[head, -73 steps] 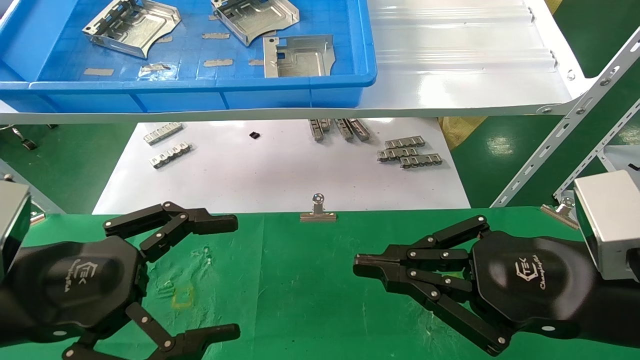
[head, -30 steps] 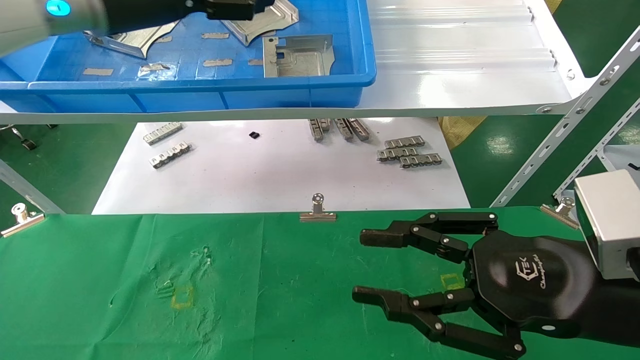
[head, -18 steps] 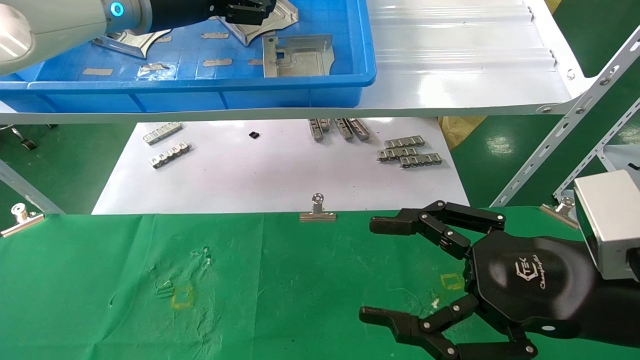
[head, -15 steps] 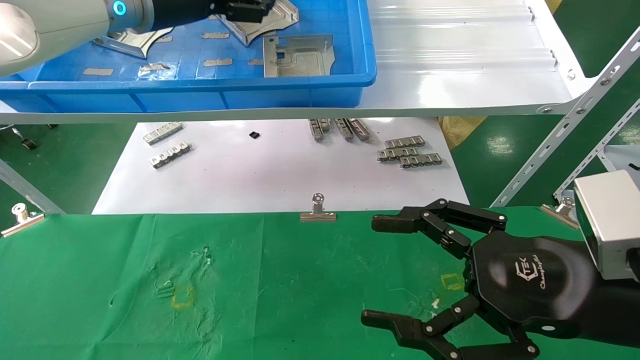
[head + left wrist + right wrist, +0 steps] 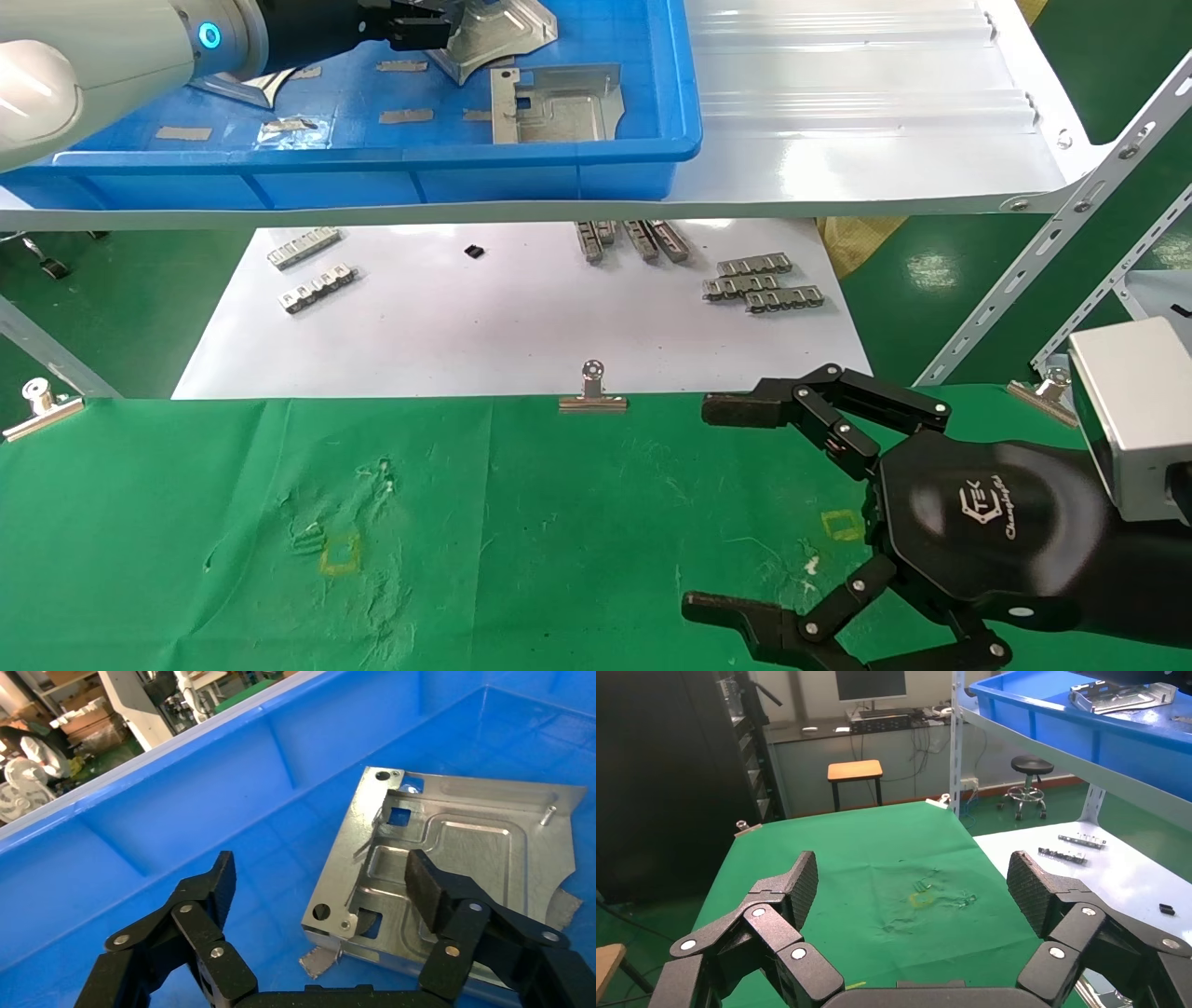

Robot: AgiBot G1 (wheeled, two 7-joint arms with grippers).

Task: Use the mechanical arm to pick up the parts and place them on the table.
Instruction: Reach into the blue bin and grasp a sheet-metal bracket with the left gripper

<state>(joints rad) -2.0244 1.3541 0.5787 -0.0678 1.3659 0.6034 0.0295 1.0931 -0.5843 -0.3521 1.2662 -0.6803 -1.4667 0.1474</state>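
Note:
My left gripper (image 5: 421,22) reaches into the blue bin on the shelf. In the left wrist view it (image 5: 323,888) is open. One finger (image 5: 426,888) hangs over a silver part (image 5: 457,853), and the other (image 5: 222,881) hangs over the bin floor. The part's near corner lies between the jaws and is not gripped. This part (image 5: 498,33) sits tilted at the bin's back. A second part (image 5: 559,102) lies flat near the bin's front wall, and a third (image 5: 244,82) is mostly hidden by my arm. My right gripper (image 5: 726,511) is wide open and empty over the green table (image 5: 466,531).
The blue bin (image 5: 559,154) stands on the glossy white shelf (image 5: 866,121). Below it a white sheet (image 5: 512,326) carries small grey strips (image 5: 764,284). Binder clips (image 5: 592,391) edge the cloth. A slanted perforated shelf brace (image 5: 1052,252) runs at the right.
My left arm left the table and reached into the bin, then drew slightly left beside the tilted part. My right gripper went from shut to wide open.

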